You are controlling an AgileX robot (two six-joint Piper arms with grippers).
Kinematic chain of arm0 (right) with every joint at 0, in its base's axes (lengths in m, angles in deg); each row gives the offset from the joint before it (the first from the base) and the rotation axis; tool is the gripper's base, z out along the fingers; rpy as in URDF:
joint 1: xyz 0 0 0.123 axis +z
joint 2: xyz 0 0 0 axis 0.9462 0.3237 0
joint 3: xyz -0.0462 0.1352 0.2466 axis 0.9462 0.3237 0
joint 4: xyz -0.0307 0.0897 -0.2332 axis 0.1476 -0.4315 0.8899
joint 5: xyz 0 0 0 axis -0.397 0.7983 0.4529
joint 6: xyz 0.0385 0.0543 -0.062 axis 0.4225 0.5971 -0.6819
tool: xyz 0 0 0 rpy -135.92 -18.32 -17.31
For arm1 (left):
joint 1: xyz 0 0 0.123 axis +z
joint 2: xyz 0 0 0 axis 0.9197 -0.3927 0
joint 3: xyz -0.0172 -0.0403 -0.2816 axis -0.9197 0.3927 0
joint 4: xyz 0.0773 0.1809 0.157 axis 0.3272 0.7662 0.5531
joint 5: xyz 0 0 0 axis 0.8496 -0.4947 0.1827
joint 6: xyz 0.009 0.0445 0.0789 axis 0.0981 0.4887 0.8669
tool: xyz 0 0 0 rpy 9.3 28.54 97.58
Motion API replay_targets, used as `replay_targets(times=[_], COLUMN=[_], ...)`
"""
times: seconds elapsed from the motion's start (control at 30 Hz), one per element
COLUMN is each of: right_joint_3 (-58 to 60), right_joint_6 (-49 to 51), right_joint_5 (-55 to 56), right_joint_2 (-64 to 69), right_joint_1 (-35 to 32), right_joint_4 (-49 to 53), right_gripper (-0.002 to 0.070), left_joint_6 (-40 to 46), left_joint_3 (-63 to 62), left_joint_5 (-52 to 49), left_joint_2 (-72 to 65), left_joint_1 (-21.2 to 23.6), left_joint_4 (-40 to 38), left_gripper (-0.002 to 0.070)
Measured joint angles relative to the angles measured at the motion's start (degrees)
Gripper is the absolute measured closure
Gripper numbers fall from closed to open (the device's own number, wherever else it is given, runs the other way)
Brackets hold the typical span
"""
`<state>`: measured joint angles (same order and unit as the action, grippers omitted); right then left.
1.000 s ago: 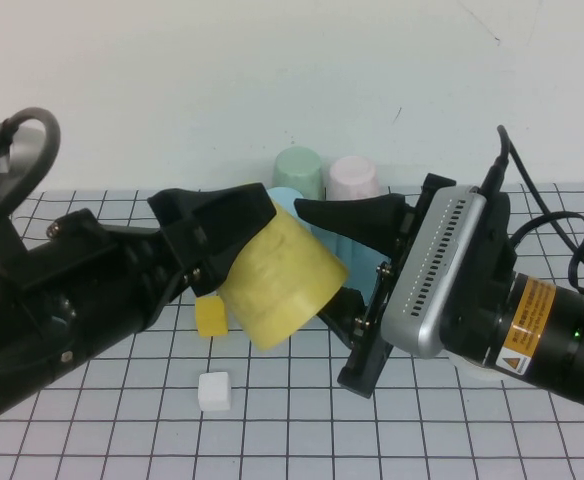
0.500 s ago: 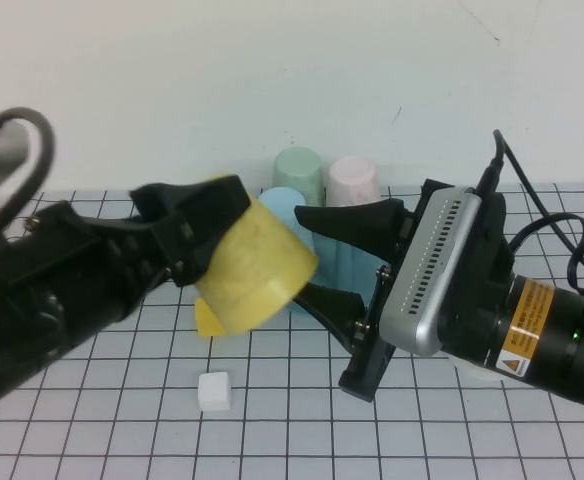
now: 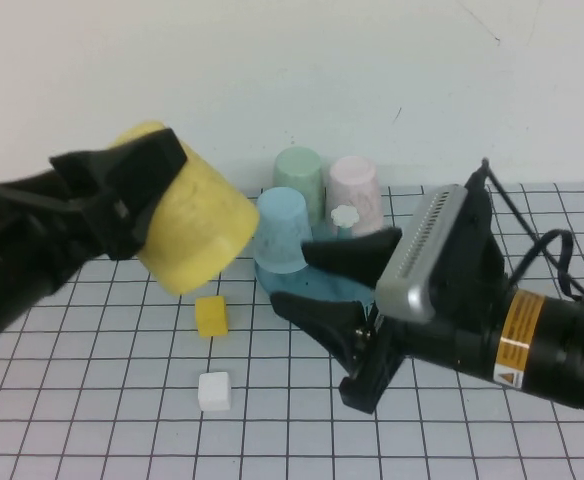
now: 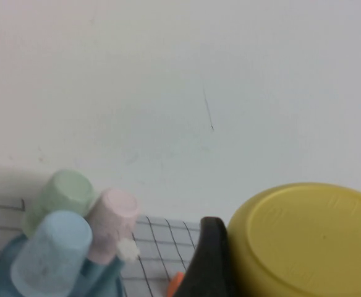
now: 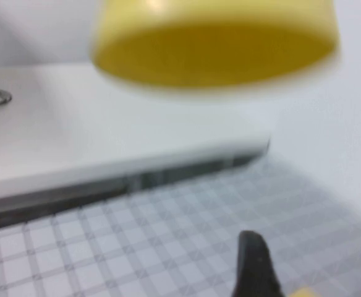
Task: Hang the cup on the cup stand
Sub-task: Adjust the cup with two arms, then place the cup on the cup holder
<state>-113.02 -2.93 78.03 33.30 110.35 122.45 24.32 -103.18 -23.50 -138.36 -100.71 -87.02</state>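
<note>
**Yellow cup held aloft, left of the cup stand**

The left gripper (image 3: 137, 205) clamps the yellow cup (image 3: 194, 225) across its body, its black fingers spread wide around the tumbler. The cup is tilted, lifted clear of the gridded table (image 3: 102, 400), and sits to the left of the cup stand (image 3: 317, 287) and higher than it, apart from it. In the left wrist view the cup's flat base (image 4: 310, 244) fills the corner beside one black finger (image 4: 208, 263).

The cup stand is at the back of the table by the white wall. A light blue cup (image 3: 284, 231), a green cup (image 3: 300, 174) and a pink cup (image 3: 356, 190) sit upside down on its pegs, and a small white flower cap (image 3: 345, 214) tops a bare peg between the blue and pink cups.

The right gripper (image 3: 317, 280) is raised well above the table, just in front of the stand, jaws parted and holding nothing.

In front of the stand, to its left, a small yellow block (image 3: 211, 316) lies on the table, with a white block (image 3: 215, 391) nearer the robot.
</note>
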Motion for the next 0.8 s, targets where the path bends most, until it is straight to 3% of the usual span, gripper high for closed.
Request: replay_targets(times=[0.1, 0.23, 0.3, 0.37, 0.47, 0.67, 0.8], right_joint_3=[0.0, 0.0, 0.0, 0.0, 1.1, 2.4, 2.5], right_joint_6=[14.4, 38.2, 51.5, 63.1, 72.9, 79.8, 79.3], right_joint_5=[-6.5, -12.6, -12.4, -10.9, -7.4, -6.8, -15.3], right_joint_2=[-0.4, -1.9, -3.3, -4.8, -8.0, -16.4, -23.8], right_joint_1=[0.0, 0.0, 0.0, 0.0, 0.0, 0.0, 0.0], right_joint_4=[7.1, 26.4, 40.5, 52.7, 59.1, 61.7, 61.9], right_gripper=[0.0323, 0.0553, 0.0622, 0.0648, 0.0664, 0.0668, 0.0668], left_joint_6=[3.4, 9.6, 11.5, 13.5, 16.7, 20.9, 21.3], left_joint_3=[-0.9, -2.2, -2.5, -2.5, -2.6, -2.6, -2.6], left_joint_5=[1.3, 2.0, 2.3, 2.6, 3.8, 6.7, 7.4], left_joint_2=[0.8, 1.2, 1.2, 1.2, 1.2, 1.2, 1.2], left_joint_1=[0.0, 0.0, 0.0, 0.0, 0.0, 0.0, 0.0], left_joint_4=[0.0, -0.1, -0.1, -0.2, -0.2, -0.3, -0.4], left_gripper=[0.0124, 0.0124, 0.0124, 0.0124, 0.0124, 0.0125, 0.0128])
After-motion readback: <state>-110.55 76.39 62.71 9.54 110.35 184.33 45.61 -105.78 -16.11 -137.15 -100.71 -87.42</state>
